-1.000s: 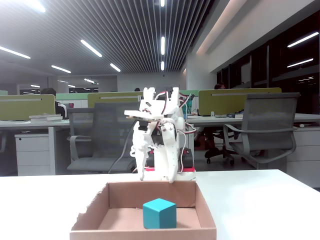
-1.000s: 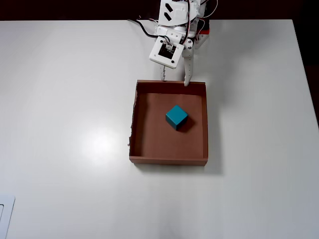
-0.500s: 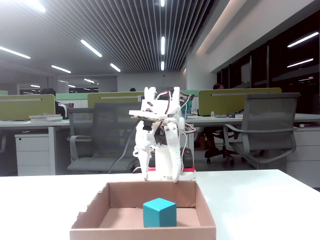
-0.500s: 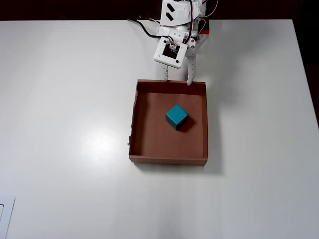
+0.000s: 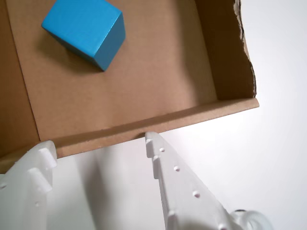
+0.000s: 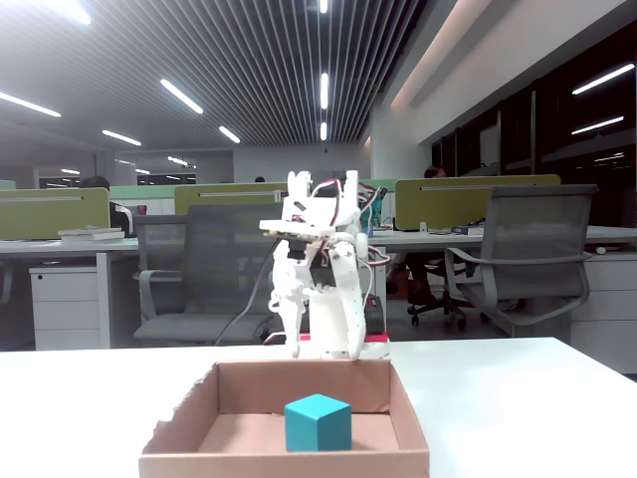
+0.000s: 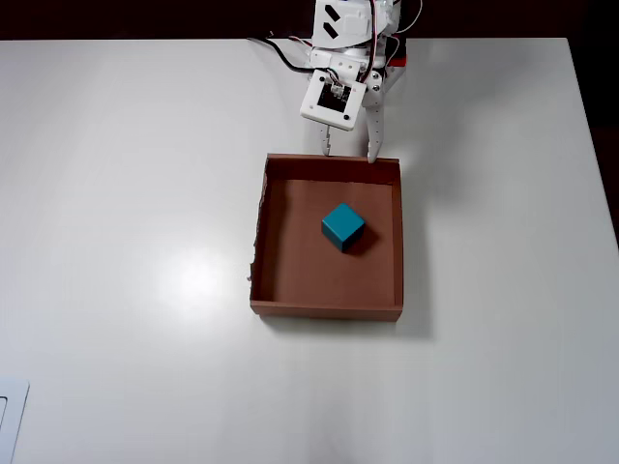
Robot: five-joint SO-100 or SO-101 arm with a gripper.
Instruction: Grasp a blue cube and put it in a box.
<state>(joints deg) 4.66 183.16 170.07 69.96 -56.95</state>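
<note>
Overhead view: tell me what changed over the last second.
The gripper, open and empty, swung slightly to the right in the overhead view and pulled back a little toward the arm's base, its tips now at the box's top wall rather than over it. Nothing was grasped or released. The blue cube stayed put inside the box, and the box did not move.

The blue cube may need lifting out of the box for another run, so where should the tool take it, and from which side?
Probably from straight above, closing on two opposite vertical faces of the blue cube. It sits flat and clear of the walls of the box, so the low walls block side approaches. In the overhead view it lies turned diagonal to the box, so the open tool should rotate to meet flat faces, not corners.
</note>
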